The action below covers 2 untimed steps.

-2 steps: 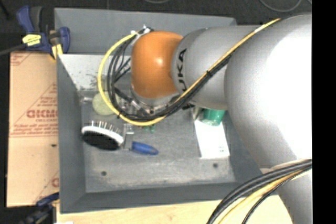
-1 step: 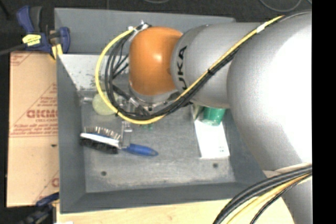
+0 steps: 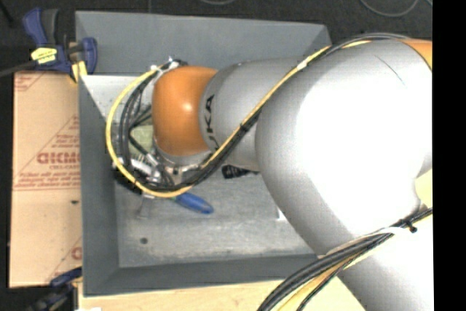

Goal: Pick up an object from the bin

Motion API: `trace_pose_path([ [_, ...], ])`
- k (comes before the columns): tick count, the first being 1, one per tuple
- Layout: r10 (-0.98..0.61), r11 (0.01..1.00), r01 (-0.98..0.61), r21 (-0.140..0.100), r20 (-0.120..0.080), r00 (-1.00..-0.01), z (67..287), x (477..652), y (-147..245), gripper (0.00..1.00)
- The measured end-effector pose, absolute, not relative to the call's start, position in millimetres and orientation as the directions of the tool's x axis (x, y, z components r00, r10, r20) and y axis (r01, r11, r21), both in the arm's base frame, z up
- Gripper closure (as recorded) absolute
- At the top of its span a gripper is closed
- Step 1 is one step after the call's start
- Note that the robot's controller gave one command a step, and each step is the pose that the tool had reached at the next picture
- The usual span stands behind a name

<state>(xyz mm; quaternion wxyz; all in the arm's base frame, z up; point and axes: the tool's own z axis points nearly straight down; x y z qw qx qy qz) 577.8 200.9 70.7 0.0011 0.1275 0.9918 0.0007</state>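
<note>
Reaching step, likely: the end effector point(image 3: 145, 182) hangs low by the bin's point(image 3: 218, 40) left wall, near a blue oblong thing point(image 3: 195, 205); its opening, I cannot tell. Next needs closing, then lifting.

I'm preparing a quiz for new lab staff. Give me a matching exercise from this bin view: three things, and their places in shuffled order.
1. blue object
2. orange wrist cover
3. yellow cable

A. looped round the cover's left side
B. capping the grey arm's end
C. on the bin floor, just below the cover

Pairs: 1-C, 2-B, 3-A
</note>
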Motion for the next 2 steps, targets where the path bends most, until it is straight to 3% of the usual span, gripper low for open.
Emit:
trace_pose_path([
  [1, 0.129, 0.992, 0.129, -0.001, 0.001, -0.992, 69.8, 571.6, 194.1, 1.0],
  [2, 0.129, 0.992, 0.129, -0.001, 0.001, -0.992, 69.8, 571.5, 194.1, 1.0],
])
